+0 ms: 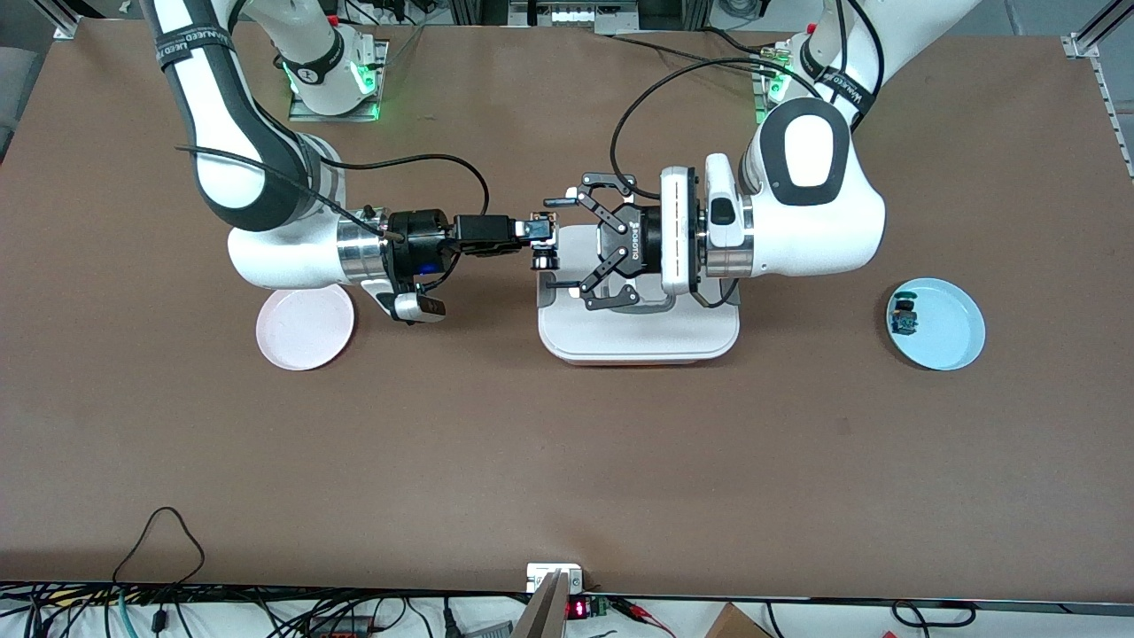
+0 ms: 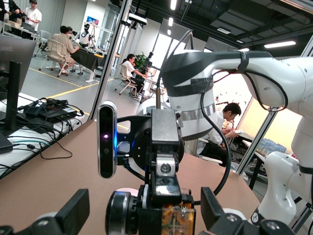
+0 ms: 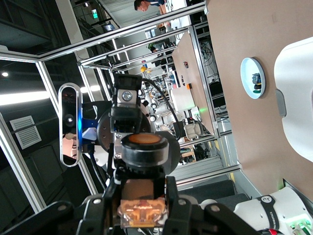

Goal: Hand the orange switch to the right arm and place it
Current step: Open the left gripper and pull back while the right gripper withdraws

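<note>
The orange switch (image 1: 543, 255) hangs in the air above the edge of a white tray (image 1: 638, 344). My right gripper (image 1: 538, 232), slim and black, reaches in level from the right arm's end and is shut on it. In the right wrist view its fingers (image 3: 182, 208) clamp the switch's amber see-through base, with the black cap and orange tip (image 3: 143, 147) beside them. My left gripper (image 1: 555, 244) faces it from the left arm's end, open, its fingers (image 1: 567, 202) spread either side of the switch without touching. The left wrist view shows the switch (image 2: 177, 218) between wide-apart pads (image 2: 73, 215).
A pink plate (image 1: 304, 330) lies under the right arm. A light blue plate (image 1: 955, 330) at the left arm's end holds a small blue and teal component (image 1: 904, 317). Cables and small boxes line the table's edge nearest the front camera.
</note>
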Tool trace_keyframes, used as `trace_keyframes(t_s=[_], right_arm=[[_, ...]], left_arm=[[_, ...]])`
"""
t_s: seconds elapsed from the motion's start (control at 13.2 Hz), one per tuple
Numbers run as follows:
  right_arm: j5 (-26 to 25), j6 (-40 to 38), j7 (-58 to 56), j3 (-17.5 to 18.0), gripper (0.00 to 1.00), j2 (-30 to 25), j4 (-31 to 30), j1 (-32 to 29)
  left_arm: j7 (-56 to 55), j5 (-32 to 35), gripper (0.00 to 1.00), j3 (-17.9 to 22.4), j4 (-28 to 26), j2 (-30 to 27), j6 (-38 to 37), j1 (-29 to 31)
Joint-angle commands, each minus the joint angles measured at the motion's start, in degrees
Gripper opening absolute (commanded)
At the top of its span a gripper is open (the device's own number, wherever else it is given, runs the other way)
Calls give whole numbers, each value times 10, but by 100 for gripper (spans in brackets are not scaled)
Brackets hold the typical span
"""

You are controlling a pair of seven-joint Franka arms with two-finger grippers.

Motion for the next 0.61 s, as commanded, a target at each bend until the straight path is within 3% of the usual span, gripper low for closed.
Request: trace_keyframes(t_s=[0.0,0.15,0.3,0.53], right_arm=[[-8,-5,-6,2,2,-10,-5,-7],[-26,-9,-6,2,0,-16,-7,-15],[-80,-23,-8,2,0,-21,-6,-38],[-156,-78,-6,2,0,-31,-7,-87]], left_arm=[[-57,5,100,4,-2,-29,-63,24],[-144,119,100,-3,14,-35,-108,60],[-229,211,100,1,49,-35,-172,70],[-306,361,100,5,66,-33,-201,74]])
